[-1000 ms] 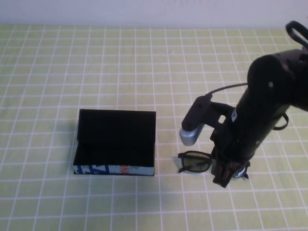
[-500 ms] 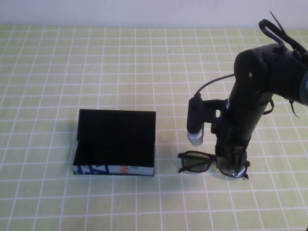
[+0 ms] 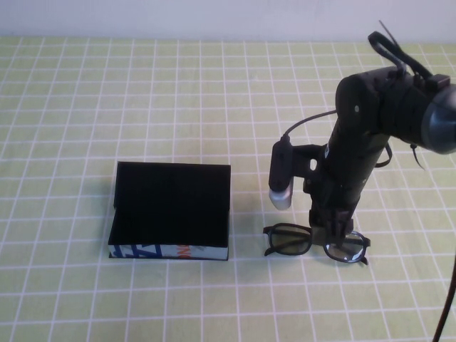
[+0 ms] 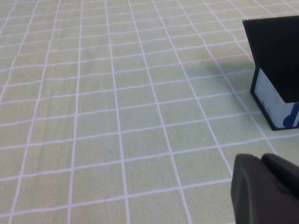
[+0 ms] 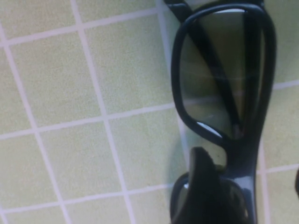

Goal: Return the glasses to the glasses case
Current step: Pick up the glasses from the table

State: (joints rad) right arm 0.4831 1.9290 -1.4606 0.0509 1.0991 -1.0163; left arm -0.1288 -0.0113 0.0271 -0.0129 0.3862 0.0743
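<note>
Your right gripper (image 3: 333, 229) points straight down with its jaws spread, straddling the bridge of the glasses (image 3: 315, 243) on the surface without gripping them. The open glasses case (image 3: 171, 212) sits well apart; nothing lies between. Left gripper (image 4: 266, 189): shut and empty, still above the table.

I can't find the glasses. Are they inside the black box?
No. The glasses case stands open, showing only black lining. The glasses lie on the table beside it, under the open right gripper. The left gripper is near the case's other side.
</note>
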